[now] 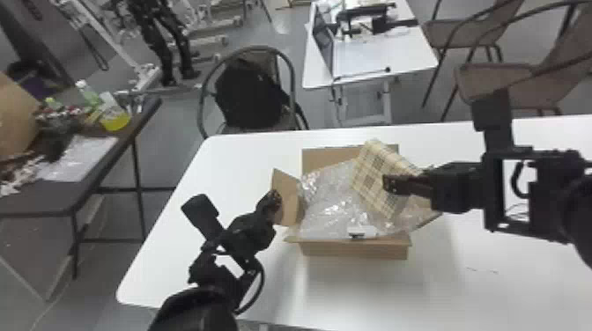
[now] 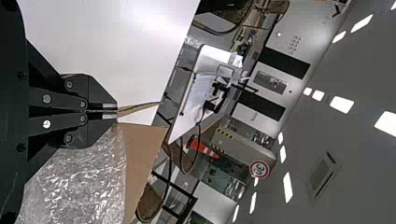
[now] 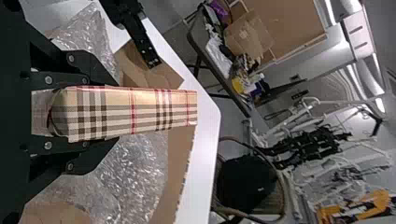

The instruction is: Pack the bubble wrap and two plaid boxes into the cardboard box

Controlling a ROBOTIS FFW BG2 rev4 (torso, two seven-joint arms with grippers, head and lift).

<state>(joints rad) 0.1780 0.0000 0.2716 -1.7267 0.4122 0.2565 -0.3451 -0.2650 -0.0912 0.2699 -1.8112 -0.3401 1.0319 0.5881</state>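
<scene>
Bubble wrap could snag my plaid box on its way down.
My right end effector (image 1: 390, 182) grips the plaid box (image 3: 140, 112), tilted over the bubble wrap (image 1: 328, 211) bulging from the cardboard box (image 1: 354, 250); the puffy film could catch a corner or prop it high. My left pinches a flap (image 1: 290, 198); tugging might skew everything. The worktop (image 1: 229, 185) ends close behind, but stretches out on the near side, giving me room.

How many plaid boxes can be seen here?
1: the plaid box is in the right gripper, over the bubble wrap. Another may be hidden in the cardboard box.
</scene>
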